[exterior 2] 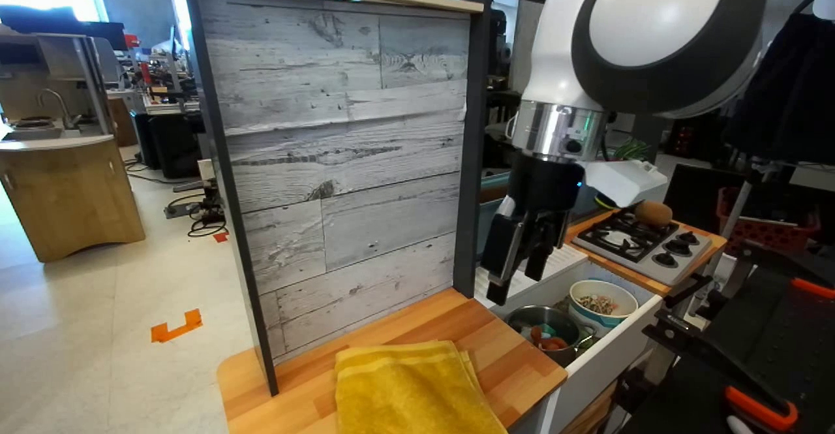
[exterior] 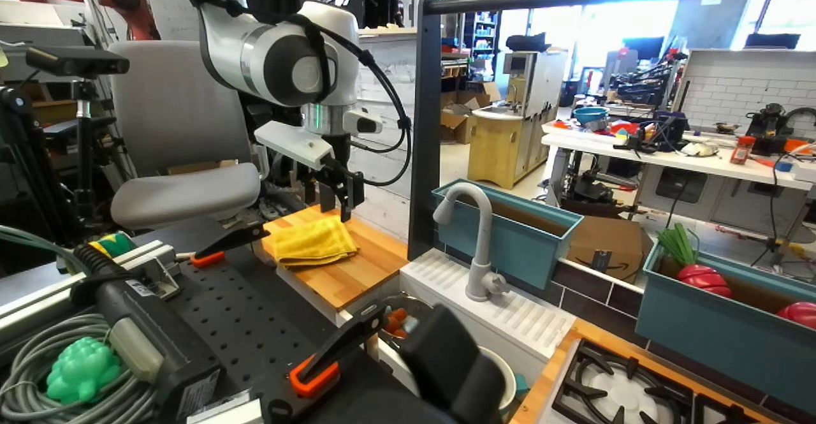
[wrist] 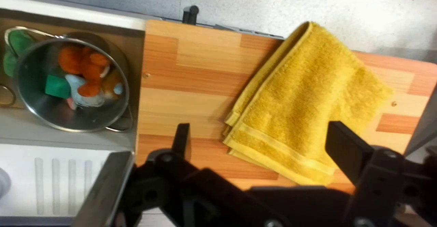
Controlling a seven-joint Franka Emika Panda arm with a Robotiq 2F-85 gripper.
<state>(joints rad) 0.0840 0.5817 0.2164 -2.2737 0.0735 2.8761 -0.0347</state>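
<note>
A yellow towel was laid on the wooden tabletop, folded in layers, probably for compactness. The hand was held above, aimed down, spread wide with nothing gripped, perhaps so the folds were left undisturbed. At nine o'clock in the wrist view, a metal pot was set just beside the tabletop, coloured pieces seemingly gathered by its wall. At three o'clock in an exterior view, a cardboard box was marked with an Amazon-style arrow; smaller lettering could not be read.
</note>
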